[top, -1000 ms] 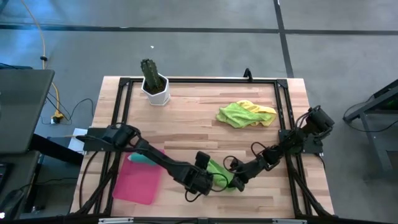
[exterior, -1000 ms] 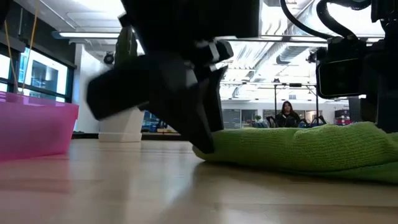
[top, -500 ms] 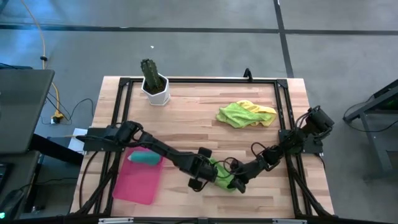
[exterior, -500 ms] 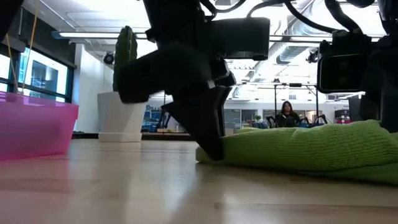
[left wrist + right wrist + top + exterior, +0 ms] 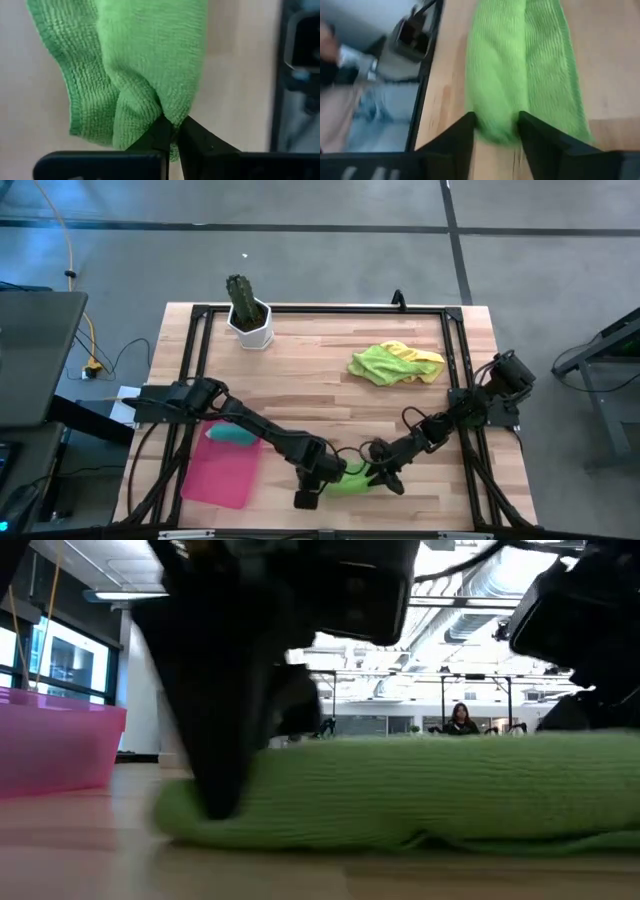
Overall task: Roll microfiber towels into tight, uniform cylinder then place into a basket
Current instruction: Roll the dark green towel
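Near the table's front edge, the left gripper (image 5: 172,131) pinches a green towel (image 5: 145,60). Right gripper (image 5: 495,131) straddles it, fingers apart

In the low view the left arm (image 5: 230,690) is a blurred dark mass cut off by the top edge, hiding the white pot and the near end of the green towel (image 5: 420,790), which is itself cut off at the right edge. In the high view the two grippers cover much of that towel (image 5: 347,478) near the table's front edge, and the teal towel (image 5: 232,435) in the basket (image 5: 220,475) is partly hidden under the left arm. The right wrist view is blurred, and the person (image 5: 461,720) far behind the table in the low view is too small to make out clearly.
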Robot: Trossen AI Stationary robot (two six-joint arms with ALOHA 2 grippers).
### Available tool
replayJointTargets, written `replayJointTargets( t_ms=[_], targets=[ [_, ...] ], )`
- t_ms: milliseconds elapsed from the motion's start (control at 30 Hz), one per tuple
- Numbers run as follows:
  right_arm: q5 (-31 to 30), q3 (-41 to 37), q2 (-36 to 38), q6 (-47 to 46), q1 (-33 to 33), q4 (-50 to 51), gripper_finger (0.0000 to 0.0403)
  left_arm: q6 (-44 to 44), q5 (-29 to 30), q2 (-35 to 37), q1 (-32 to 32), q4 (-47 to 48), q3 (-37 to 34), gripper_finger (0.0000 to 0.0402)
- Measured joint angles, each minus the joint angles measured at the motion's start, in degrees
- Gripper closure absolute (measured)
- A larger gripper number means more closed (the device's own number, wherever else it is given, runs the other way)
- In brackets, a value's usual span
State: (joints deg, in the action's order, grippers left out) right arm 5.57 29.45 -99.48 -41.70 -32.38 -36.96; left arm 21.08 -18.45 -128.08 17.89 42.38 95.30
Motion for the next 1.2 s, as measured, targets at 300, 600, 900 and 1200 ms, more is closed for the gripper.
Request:
replayJointTargets(
  t_ms=[300,600,900,1200],
  targets=[
    [2.8,0.0,6.8,22.2,-0.9,-0.5,0.0206,0.0,-10.3,-0.2,-1.9,0.3,-0.2,0.0395],
    [-17.2,1.7,12.0,37.1,-13.1,0.8,0.0246,2.6,-10.0,-0.2,-6.8,-0.4,-0.2,0.0395],
    [-34.7,13.8,5.3,36.6,-18.4,25.4,0.0257,5.4,-11.3,-0.2,-11.8,-0.4,-0.1,0.0396],
    [-38.0,20.8,4.2,29.0,-17.9,45.2,0.0253,6.8,-16.0,-0.2,-13.3,-0.4,-0.1,0.0396]
  ],
)
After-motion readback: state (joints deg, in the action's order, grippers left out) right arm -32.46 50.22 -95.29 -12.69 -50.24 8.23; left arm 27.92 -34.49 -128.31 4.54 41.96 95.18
